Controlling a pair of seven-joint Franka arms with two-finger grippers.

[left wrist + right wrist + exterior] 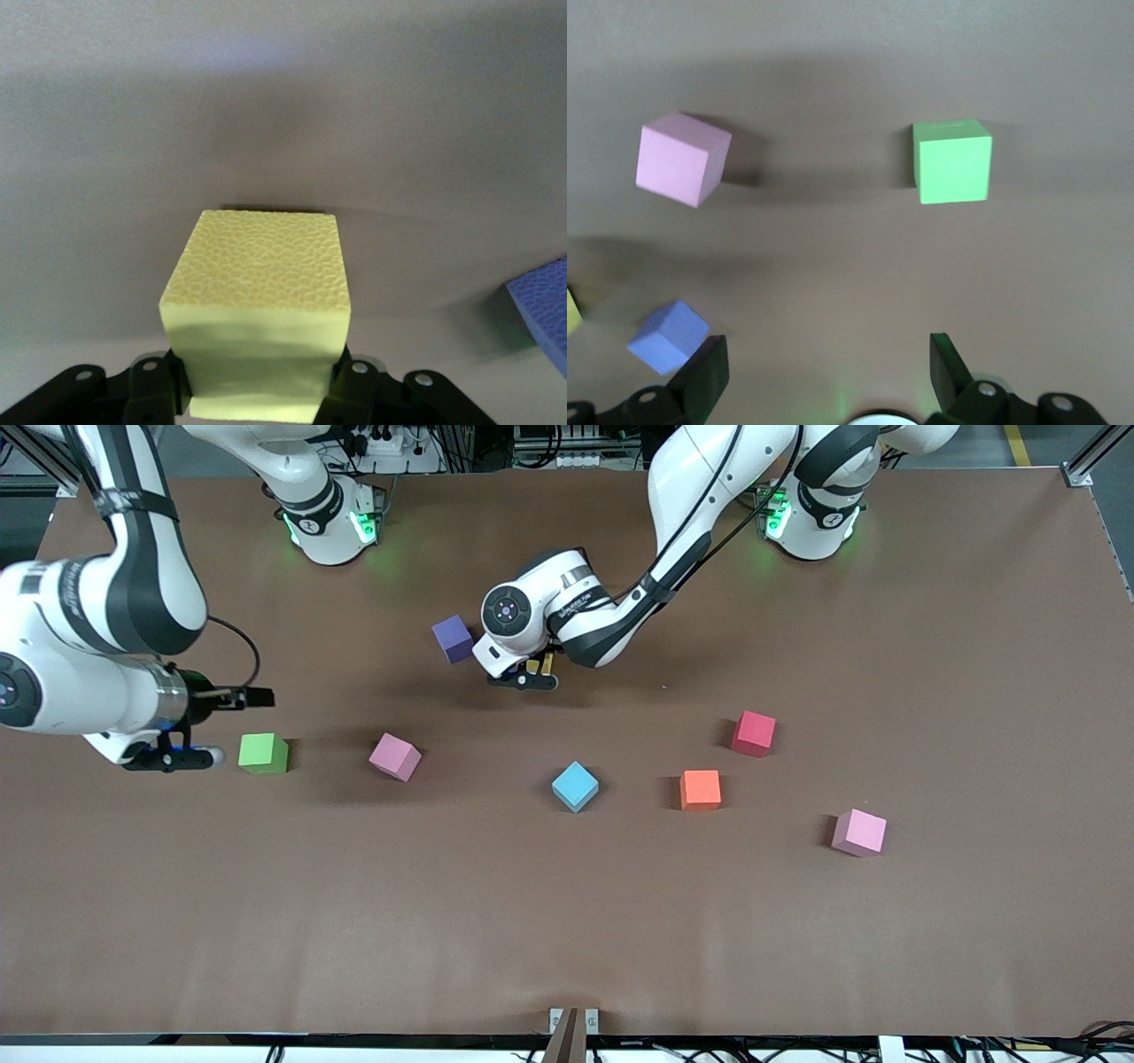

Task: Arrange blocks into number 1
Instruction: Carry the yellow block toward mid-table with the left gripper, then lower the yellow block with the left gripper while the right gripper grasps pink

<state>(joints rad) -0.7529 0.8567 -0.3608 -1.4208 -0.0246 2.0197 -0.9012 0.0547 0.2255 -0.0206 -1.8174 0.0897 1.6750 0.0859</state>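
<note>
Foam is my guess for these blocks, judging by the yellow block (pixel 257 310): pebbly matte skin, crisp edges, prob very light w/ a bit of give. So no need to squeeze hard, and that grainy surface shouldn't slip. Best hold imo is flat on two parallel faces, low to mid height, square to the cube, not across a corner.

Left end effector (pixel 530 675) is clamped shut on that yellow block; in the left wrist view the fingers (pixel 159 381) press both side faces near the bottom. It sits low around the middle of the tabletop (pixel 567 921), right beside the purple block (pixel 454 638). Can't tell if the yellow one is off the surface or not.

Right end effector (pixel 182 753) is wide open w/ nothing in it, high above the right arm's end of the tabletop, just beside the green block (pixel 263 753).

Rest are scattered, all apart from each other:
- pink block (pixel 395 756), turned at an angle, near the green one
- blue block (pixel 575 786), also rotated, roughly mid tabletop
- orange block (pixel 700 789) and red block (pixel 753 733) toward the left arm's end, red farther from the front cam
- second pink block (pixel 858 833), closest to the front cam of the lot

All same-size cubes, single color, no gloss. Tabletop is plain brown and matte. No "1" shape started yet afaict.
</note>
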